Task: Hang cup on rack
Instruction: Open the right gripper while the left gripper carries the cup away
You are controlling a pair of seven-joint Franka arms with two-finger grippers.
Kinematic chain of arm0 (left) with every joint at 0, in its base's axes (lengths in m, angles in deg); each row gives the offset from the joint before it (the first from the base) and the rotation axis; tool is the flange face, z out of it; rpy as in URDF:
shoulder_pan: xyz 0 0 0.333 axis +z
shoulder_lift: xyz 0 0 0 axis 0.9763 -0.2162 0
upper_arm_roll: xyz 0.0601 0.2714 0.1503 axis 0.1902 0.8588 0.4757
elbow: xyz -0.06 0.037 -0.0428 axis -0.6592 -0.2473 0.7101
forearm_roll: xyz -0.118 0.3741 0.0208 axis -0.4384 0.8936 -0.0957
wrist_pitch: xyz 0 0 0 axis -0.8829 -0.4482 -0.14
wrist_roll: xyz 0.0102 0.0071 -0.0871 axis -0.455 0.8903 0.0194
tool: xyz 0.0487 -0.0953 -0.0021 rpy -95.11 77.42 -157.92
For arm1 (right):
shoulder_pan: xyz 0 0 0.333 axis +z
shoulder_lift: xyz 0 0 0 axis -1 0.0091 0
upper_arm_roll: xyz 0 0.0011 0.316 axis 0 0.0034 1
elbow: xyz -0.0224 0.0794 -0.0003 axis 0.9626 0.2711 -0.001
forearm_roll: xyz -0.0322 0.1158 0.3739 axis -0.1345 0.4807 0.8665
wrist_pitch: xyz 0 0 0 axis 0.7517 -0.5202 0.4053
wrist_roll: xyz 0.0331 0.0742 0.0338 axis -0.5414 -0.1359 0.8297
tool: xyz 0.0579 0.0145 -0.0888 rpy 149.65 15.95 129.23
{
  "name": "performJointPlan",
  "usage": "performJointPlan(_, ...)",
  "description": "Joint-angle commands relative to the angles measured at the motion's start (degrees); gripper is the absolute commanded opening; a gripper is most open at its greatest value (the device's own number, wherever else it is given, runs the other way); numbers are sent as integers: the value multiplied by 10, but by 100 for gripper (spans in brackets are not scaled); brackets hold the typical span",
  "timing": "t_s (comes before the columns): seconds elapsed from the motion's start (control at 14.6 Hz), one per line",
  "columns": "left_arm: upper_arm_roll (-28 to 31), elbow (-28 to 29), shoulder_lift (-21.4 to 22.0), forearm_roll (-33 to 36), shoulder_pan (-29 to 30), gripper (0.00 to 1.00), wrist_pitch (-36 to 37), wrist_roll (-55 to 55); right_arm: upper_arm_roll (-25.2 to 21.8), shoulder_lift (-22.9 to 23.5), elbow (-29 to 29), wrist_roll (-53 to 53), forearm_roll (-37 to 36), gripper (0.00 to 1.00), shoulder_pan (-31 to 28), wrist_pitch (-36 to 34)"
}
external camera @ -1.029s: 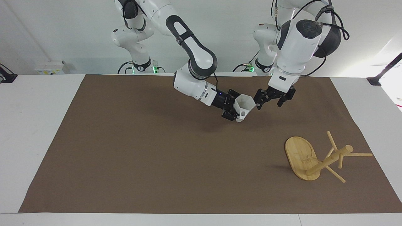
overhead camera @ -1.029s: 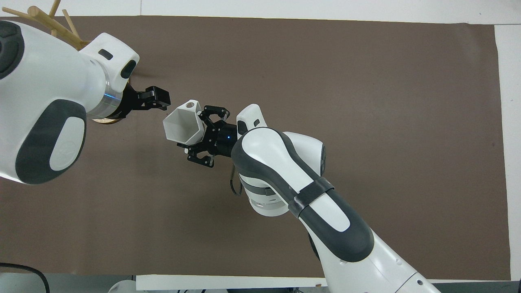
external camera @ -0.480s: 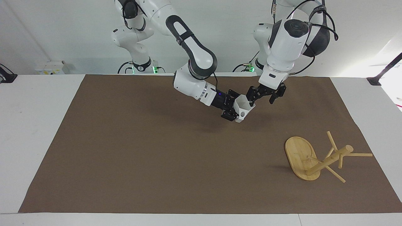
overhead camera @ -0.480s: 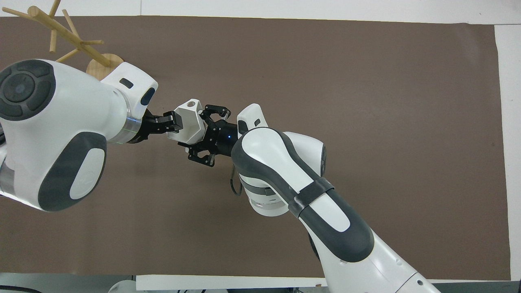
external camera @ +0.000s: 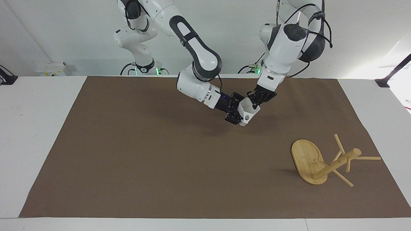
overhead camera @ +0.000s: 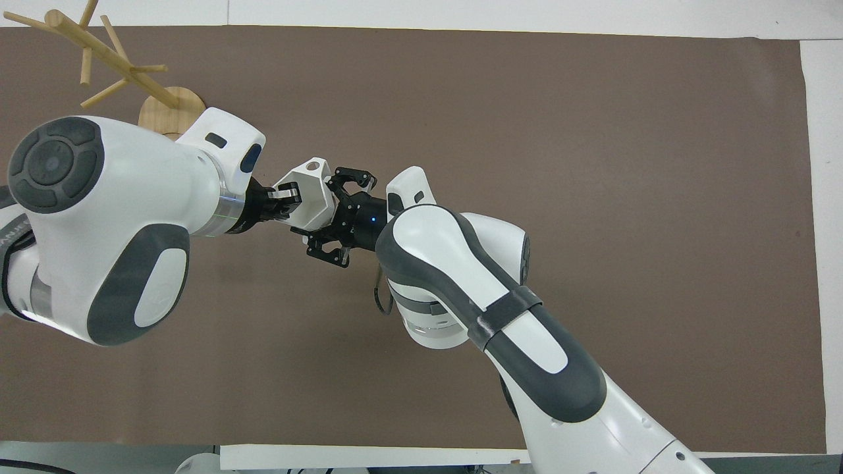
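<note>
- I am seeing my right gripper (external camera: 239, 112) pinching the cup (external camera: 249, 110) up in the air over the brown mat (external camera: 160, 154), mouth tipped sideways.
- My left gripper (external camera: 255, 102) is reaching into the cup's rim; I cannot tell whether its fingers are closed.
- The rack (external camera: 324, 162) is lying on its side at about four o'clock from the cup in the facing view, well apart.

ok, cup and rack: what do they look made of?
Cup: looks like white plastic, matte; flat facets, crisp edges, uniform colour, possibly printed. Rack: pale wood, likely bamboo, smooth finish; faint grain on the oval base, round post and thin pegs in the same tan.
</note>
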Motion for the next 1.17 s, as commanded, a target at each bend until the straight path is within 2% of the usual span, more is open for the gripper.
performJointPlan(0.0,7,3,-3,-5,-7,0,-27,3,7,-2,3,10,17,19,-4,-1)
performJointPlan(0.07,8,1,-5,-5,-4,0,-30,3,7,-2,3,10,17,40,-4,-1)
performJointPlan(0.14,9,-7,-7,-5,0,0,-34,4,7,-2,3,10,18,94,-4,-2)
performJointPlan(0.21,12,-12,-7,-5,3,0,-35,6,7,-2,2,11,18,100,-10,-6)
performJointPlan(0.41,12,-13,-3,-5,38,0,-79,8,6,-37,-15,9,16,100,-32,-8)
performJointPlan(0.62,9,22,-3,-12,77,0,-214,25,7,-83,-58,9,15,100,-69,-20)
performJointPlan(0.75,9,57,-1,-75,99,0,-317,25,6,-117,-95,9,11,100,-106,-52)
performJointPlan(0.96,9,57,-10,-227,123,0,-346,21,6,-153,-141,9,-6,100,-162,-69)
performJointPlan(1.1,8,56,-39,-278,123,0,-400,18,6,-148,-136,8,-66,100,-191,-69)
